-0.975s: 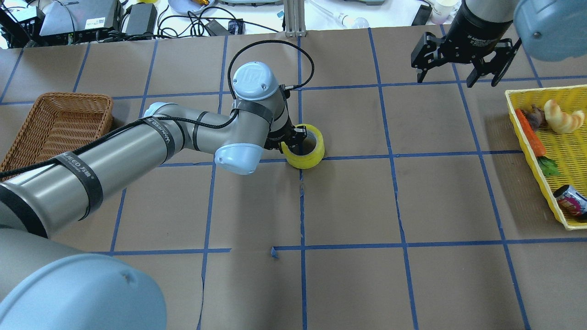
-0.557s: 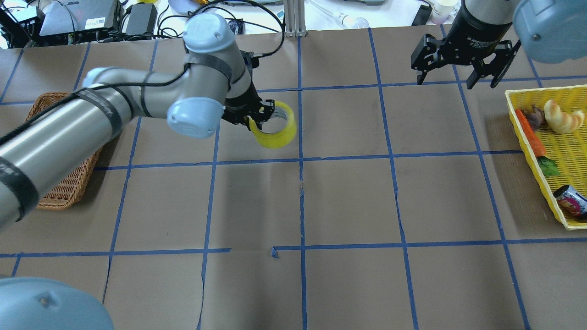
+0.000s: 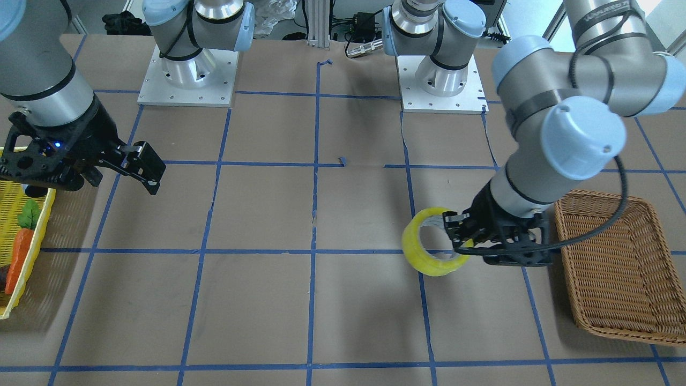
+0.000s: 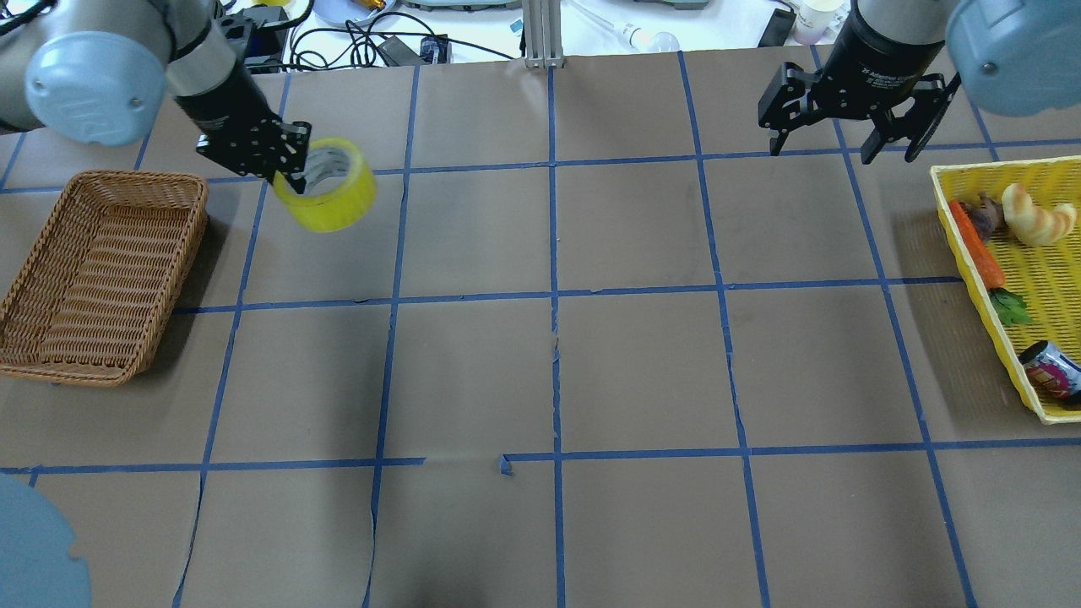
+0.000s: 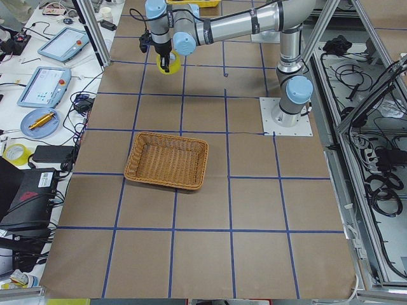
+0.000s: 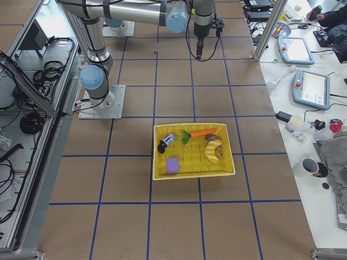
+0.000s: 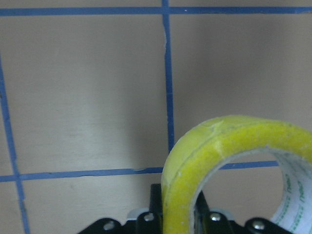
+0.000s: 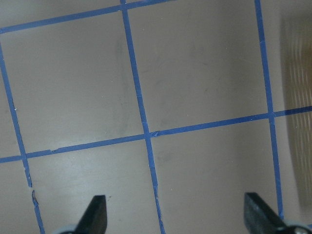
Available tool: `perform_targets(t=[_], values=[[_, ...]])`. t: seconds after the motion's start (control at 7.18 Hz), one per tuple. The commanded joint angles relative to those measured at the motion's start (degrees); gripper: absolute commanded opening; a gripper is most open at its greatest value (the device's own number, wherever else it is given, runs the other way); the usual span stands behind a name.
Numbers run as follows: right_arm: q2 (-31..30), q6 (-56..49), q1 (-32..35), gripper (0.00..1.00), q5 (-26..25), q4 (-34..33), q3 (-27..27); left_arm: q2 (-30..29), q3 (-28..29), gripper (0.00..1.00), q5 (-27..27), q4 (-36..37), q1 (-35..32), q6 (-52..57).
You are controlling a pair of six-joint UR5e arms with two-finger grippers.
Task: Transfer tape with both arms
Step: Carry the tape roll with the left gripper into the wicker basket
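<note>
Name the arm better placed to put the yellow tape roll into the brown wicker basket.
Left. The left gripper grips the yellow tape roll aloft beside the brown wicker basket; the right gripper hangs open and empty across the table.

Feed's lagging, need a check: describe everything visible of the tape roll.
The tape is a ring of translucent yellow packing tape with a whitish printed core. It hangs tilted above the table, its wall pinched in the left gripper, one finger through the hole. It is beside the wicker basket, not over it; nothing else touches it.
</note>
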Motion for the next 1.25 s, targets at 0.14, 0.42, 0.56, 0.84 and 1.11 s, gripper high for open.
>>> perform_targets(t=[0.14, 0.42, 0.56, 0.84, 1.11], values=[[-0.03, -0.07, 0.06, 1.00, 0.03, 0.05, 0.00, -1.06, 0.25, 0.00, 0.08, -1.49, 15.94, 22.36], [-0.03, 0.02, 0.06, 1.00, -0.06, 0.05, 0.00, -1.42, 1.56, 0.00, 3.13, -0.53, 19.92, 30.02], [-0.03, -0.07, 0.06, 1.00, 0.03, 0.05, 0.00, -3.16, 1.83, 0.00, 4.46, 4.35, 21.50, 32.14], [-0.03, -0.07, 0.06, 1.00, 0.03, -0.04, 0.00, -8.34, 2.01, 0.00, 4.30, 11.76, 26.94, 40.56], [-0.03, 0.02, -0.03, 1.00, 0.21, -0.13, 0.00, -13.26, 1.84, 0.00, 3.42, 17.48, 27.14, 40.69]])
